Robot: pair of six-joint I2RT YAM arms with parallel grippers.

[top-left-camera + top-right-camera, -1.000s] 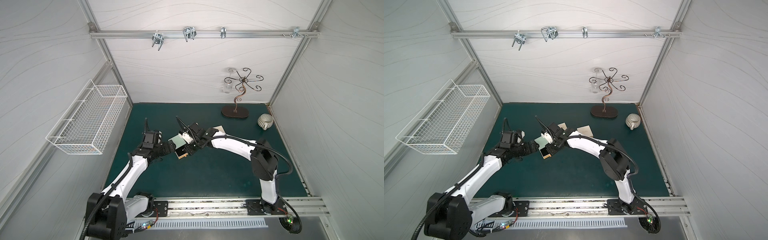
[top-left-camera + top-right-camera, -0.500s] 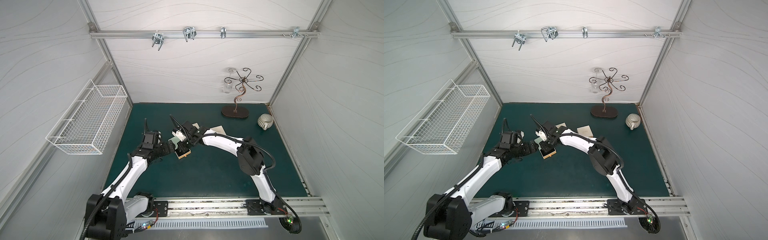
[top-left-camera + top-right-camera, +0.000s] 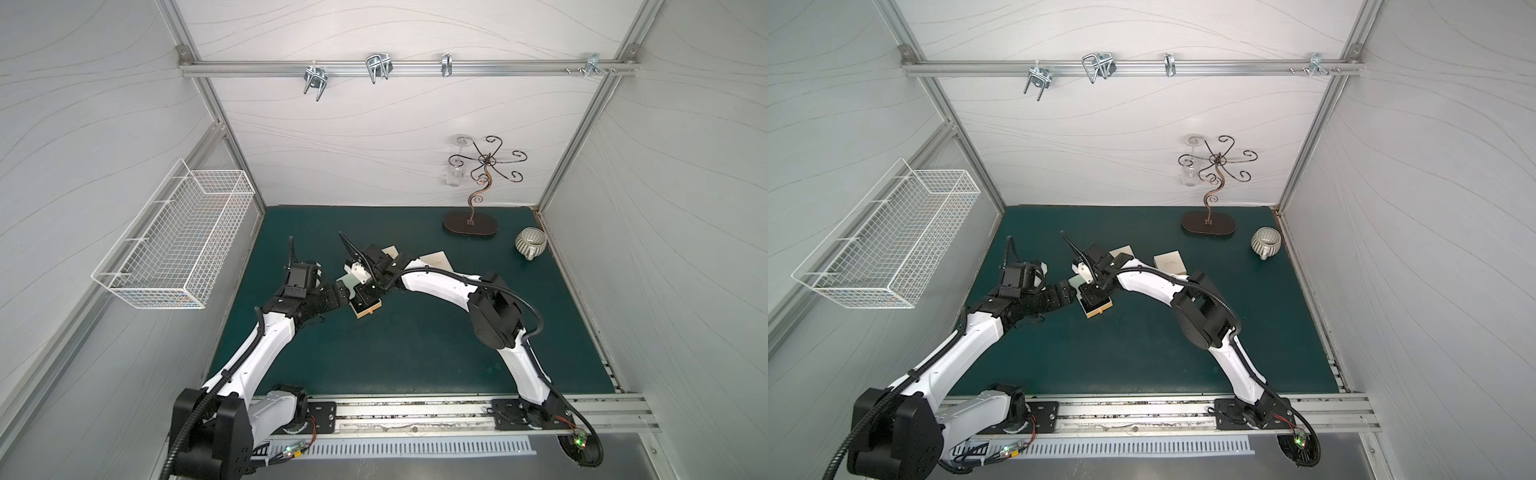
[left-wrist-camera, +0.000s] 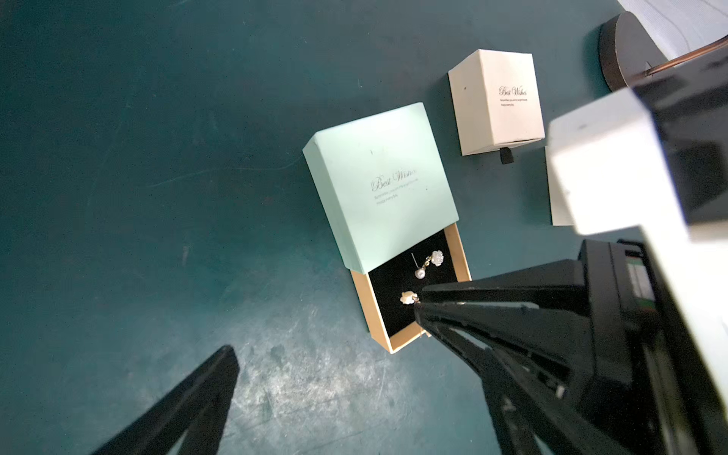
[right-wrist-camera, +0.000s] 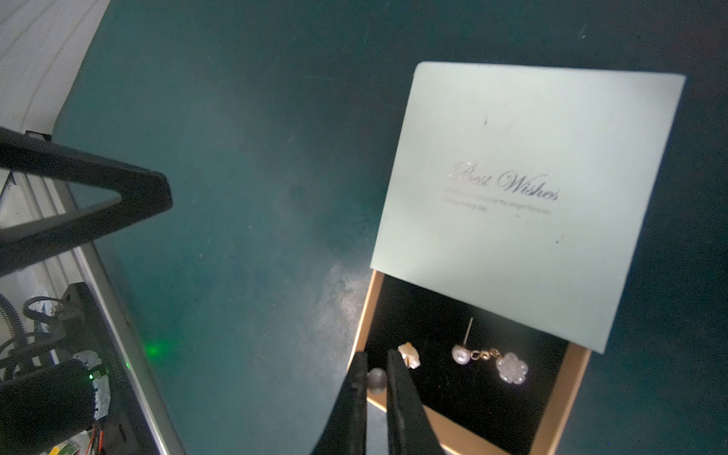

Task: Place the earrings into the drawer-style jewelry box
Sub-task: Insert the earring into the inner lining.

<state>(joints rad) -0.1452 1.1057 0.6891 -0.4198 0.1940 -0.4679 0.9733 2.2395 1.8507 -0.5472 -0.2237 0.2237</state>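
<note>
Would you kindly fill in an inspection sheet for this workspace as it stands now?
Surface: green mat, scuffed pale near the open box; no spill seen.
Job's things: mint jewelry box, drawer part open; one pearl-and-flower earring lies inside; second earring is at the right gripper's tips over the drawer; further earrings not seen.
Clutter: cream box, another cream box, scroll stand, ribbed cup.
Grippers: right gripper jaws closed on the second earring's pearl; left gripper jaws open, empty.
Cables: black conduits run along both arms.
Surroundings: white walls, wire basket, hook rail.
</note>
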